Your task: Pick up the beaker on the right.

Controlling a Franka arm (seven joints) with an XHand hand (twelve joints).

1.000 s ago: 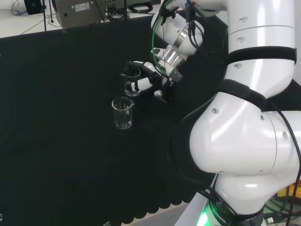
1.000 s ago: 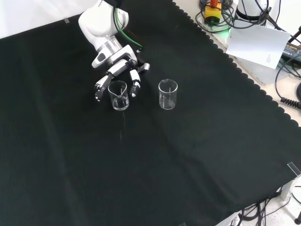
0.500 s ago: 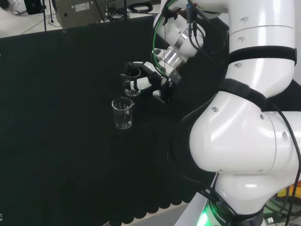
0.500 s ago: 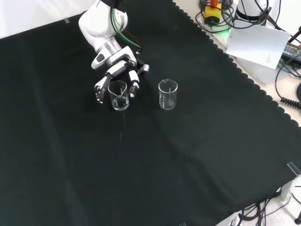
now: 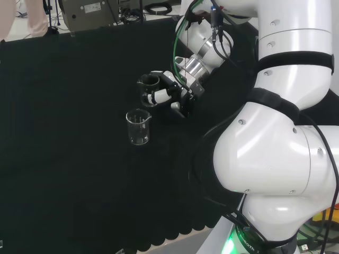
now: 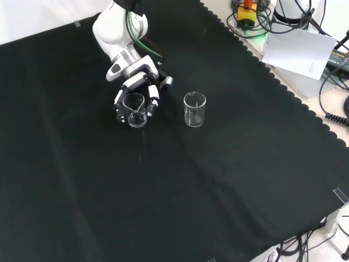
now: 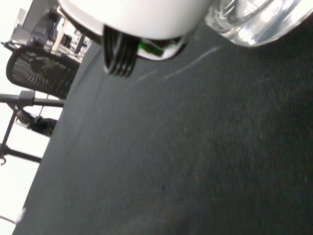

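**A:** The black and white hand [image 5: 170,95], in the head view: where does it sit?

**B:** Against the small clear glass beaker [image 5: 149,91], the farther of two, its fingers curled round the wall below the rim. The beaker stands upright, between the hand's fingers. A second clear glass beaker [image 5: 138,127] stands apart, nearer the camera, untouched.

**A:** And from the front?

**B:** The hand [image 6: 136,87] reaches down from the top and cups the left-hand beaker [image 6: 134,109], fingers on both sides of it. The other beaker [image 6: 194,109] stands free to the right on the black cloth surface [image 6: 207,180].

**A:** The wrist camera?

**B:** A glass base [image 7: 254,22] rests on the cloth beside the palm [image 7: 132,17]. By my reading, a straight lift is what remains.
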